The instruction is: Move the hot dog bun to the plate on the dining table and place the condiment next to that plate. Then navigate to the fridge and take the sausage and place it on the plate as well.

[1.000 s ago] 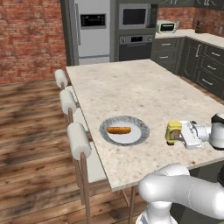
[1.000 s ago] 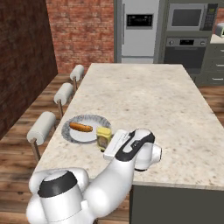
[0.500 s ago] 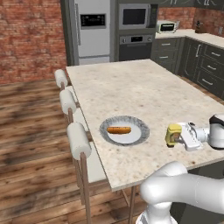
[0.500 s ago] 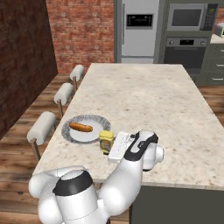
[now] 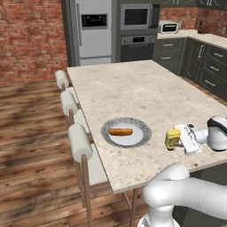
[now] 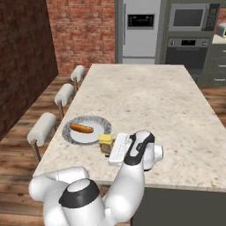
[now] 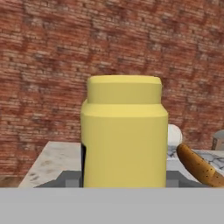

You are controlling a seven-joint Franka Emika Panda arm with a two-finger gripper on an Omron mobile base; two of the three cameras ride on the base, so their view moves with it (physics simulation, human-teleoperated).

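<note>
On the dining table (image 5: 133, 84), from the left base view, the hot dog bun (image 5: 120, 131) is lying on the plate (image 5: 141, 127) while the condiment (image 5: 172, 138) is hanging just beside it, fingers (image 5: 181, 134) clamping it, likely for set-down. From the right, bottle and rim are nearly touching. Through the hand view, the yellow bottle is standing upright, the bun peeking beside it.

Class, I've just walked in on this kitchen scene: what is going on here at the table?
The white robot arm's gripper holds the small yellow squeeze bottle at the beige speckled stone table, just beside the round grey-rimmed plate. The orange-tan hot dog bun already lies on that plate. The silver-grey fridge stands shut at the far end.
</note>
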